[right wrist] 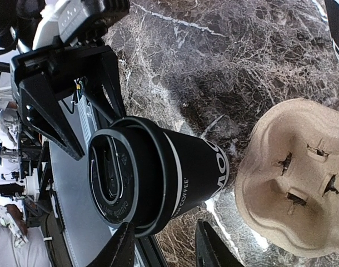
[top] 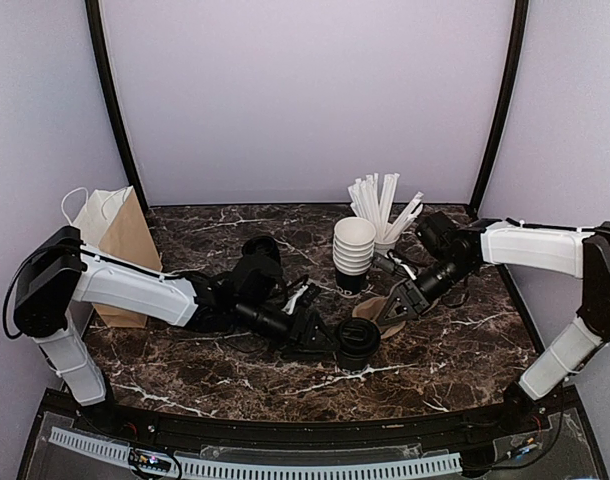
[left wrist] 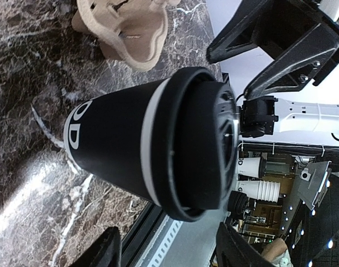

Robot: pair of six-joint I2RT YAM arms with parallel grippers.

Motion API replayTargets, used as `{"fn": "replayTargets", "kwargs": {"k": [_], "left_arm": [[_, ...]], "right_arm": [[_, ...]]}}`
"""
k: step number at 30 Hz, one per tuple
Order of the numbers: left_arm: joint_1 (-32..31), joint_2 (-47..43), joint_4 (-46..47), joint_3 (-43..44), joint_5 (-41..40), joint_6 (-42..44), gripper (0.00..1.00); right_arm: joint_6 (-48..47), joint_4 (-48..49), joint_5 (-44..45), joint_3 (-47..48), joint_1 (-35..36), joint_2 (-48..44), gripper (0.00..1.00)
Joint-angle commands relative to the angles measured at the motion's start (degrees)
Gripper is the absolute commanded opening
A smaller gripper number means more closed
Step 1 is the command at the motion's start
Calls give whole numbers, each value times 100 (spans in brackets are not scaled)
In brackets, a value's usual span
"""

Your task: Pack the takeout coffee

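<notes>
Left tool, spread wide, sits just beside the upright takeout coffee, not gripping it.

lidded black coffee cup, upright

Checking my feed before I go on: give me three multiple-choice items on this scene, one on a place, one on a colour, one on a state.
1. Where does the cardboard carrier lie?
A) on the table, beside the lidded cup
B) inside the paper bag
C) under the pile of cups

2. What colour is the lid?
A) white
B) black
C) brown

3. How is the left gripper?
A) shut on the cup
B) shut on a straw
C) open

Right letters:
1 A, the right wrist view shows the carrier flat on the marble next to the cup's base.
2 B, the lid is as black as the cup wall.
3 C, its fingers stand wide apart, with the cup just beyond their tips.
</notes>
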Motion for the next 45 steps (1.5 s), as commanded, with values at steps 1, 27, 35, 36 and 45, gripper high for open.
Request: {"fn": "replayTargets", "kwargs": {"k": [1,27,35,36,45], "left_arm": [[17,117,239,-5,195,-24,60],[201,686,348,-283,427,-498,54],[248,1356,-67,-672,598,-1203,45],[252,1426,-85,-656,627,-1198,45],[513,2141,-279,-774,380,-909,43]], "right_arm": [[31,102,-158,-67,-10,82,37],[-31,141,-116,-151,192,597,36],[108,136,627,-124,265,1105,35],[115,115,694,-98,269,1179,35],[208,84,1348,-107,260,1468,34]]}}
